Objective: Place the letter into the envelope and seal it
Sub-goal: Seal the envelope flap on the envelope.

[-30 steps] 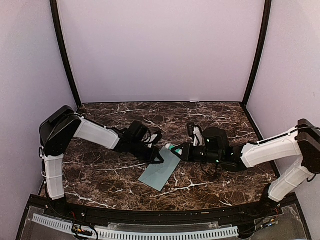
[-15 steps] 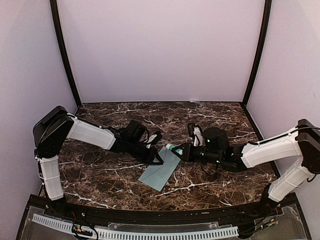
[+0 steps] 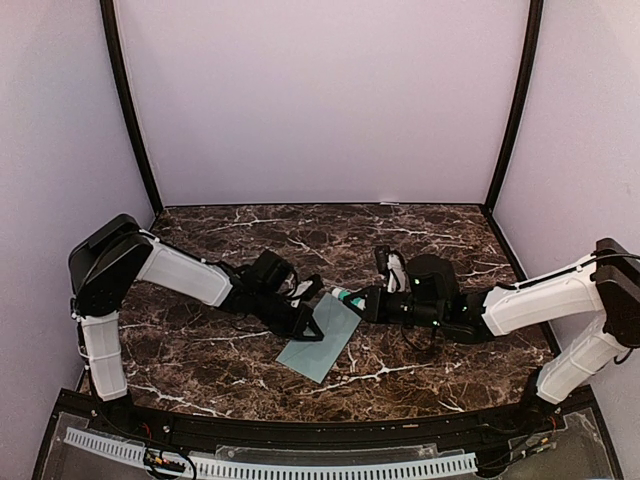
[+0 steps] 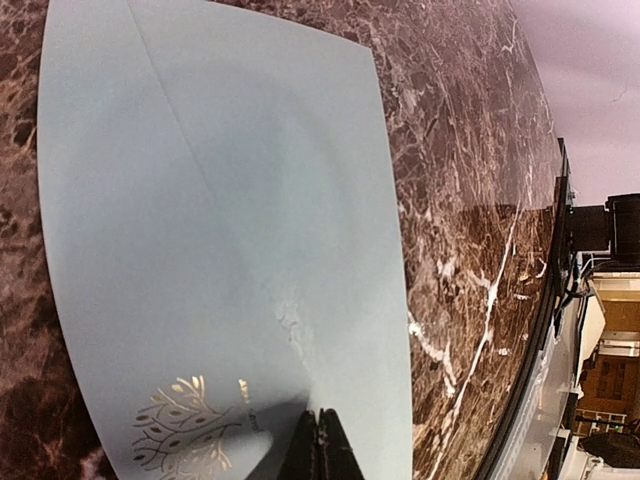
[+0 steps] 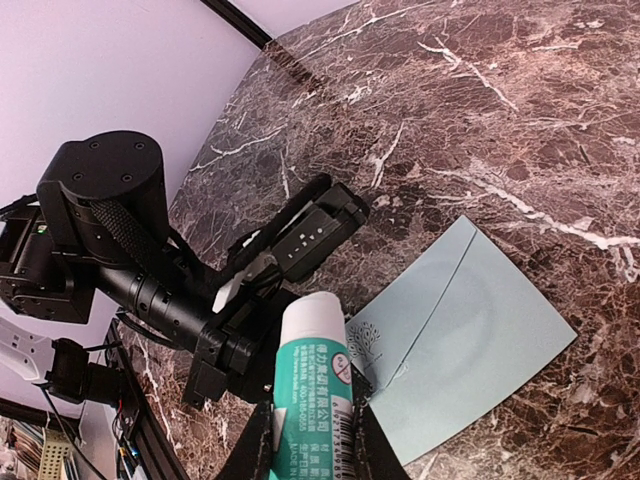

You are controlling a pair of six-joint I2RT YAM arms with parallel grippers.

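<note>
The pale teal envelope (image 3: 322,340) lies flat on the marble table, its pointed flap folded down and a gold tree print near one corner (image 4: 185,420). My left gripper (image 3: 306,324) is shut with nothing in it, its joined tips (image 4: 321,428) resting on the envelope (image 4: 220,220) close to the flap's point. My right gripper (image 3: 366,303) hovers at the envelope's far right corner, shut on a green and white glue stick (image 5: 312,380) whose white end points toward the left arm. The envelope (image 5: 480,330) lies below that stick. The letter is out of view.
The brown marble table (image 3: 420,240) is enclosed by pale walls at the back and both sides. A black rail (image 3: 330,425) runs along its near edge, seen also in the left wrist view as a dark edge (image 4: 556,300). The left wrist housing (image 5: 305,235) sits close to the glue stick.
My left gripper has slid a little toward the near left over the envelope, staying shut. The right arm and the glue stick have not moved.
</note>
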